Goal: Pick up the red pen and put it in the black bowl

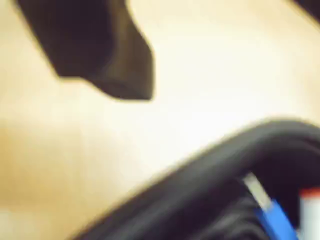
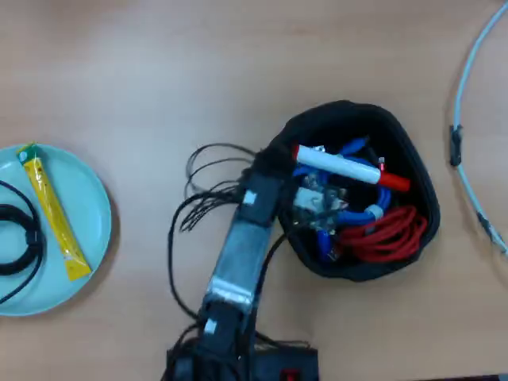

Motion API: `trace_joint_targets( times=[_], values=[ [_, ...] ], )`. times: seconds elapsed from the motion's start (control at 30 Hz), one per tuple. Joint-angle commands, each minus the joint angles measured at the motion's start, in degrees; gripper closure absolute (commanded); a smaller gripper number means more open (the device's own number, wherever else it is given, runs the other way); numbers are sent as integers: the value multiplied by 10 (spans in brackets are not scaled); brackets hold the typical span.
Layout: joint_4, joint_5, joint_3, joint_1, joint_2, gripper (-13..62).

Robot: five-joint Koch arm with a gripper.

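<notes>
Inside the black bowl (image 2: 413,171), the red pen (image 2: 349,169), atop blue and red clutter

- From my remote seat this looks like a hobbyist's desk or small maker's workspace, not a kitchen or shop.
- The worktop (image 2: 119,63) is plain pale wood-look laminate, bare of any industrial fixtures.
- The arm (image 2: 242,254) is small, with loose thin black wires (image 2: 202,186) looping off it in the open.
- The black bowl (image 2: 417,171) holds a jumble of one marker, blue cables and coiled red cable (image 2: 389,234).
- A light-teal plate (image 2: 87,206) and a pale cable (image 2: 468,103) lie about casually.
</notes>
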Motion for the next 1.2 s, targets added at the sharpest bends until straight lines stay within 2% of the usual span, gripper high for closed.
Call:
trace_joint_targets(
  times=[0.0, 0.17, 0.47, 0.63, 0.93, 1.17],
  values=[
    [-50, 31, 22, -57, 72, 7],
    [-161, 90, 178, -143, 143, 7],
    [-425, 62, 541, -143, 322, 18],
    [-486, -18, 615, -113, 323, 18],
    [-685, -34, 792, -69, 347, 18],
    [-709, -65, 836, -71, 361, 18]
  ],
)
